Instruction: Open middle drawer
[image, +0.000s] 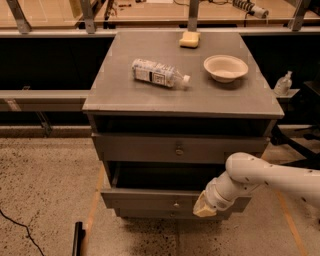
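The grey cabinet (182, 95) has three drawers. The middle drawer (150, 199), with a small round knob (176, 204), stands pulled out, and its dark inside shows behind the front. The top drawer (140, 148) sits above it, further back. Only a thin strip of the bottom drawer (150, 214) shows under the middle one. My gripper (204, 210), tan-tipped on a white arm (260, 177) that comes in from the right, is against the right part of the middle drawer's front, to the right of the knob.
On the cabinet top lie a plastic bottle (159, 73) on its side, a white bowl (225, 67) and a yellow sponge (189, 39). A light grey rail and benches run behind. A dark object (77, 239) and a cable (17, 230) lie on the speckled floor at left.
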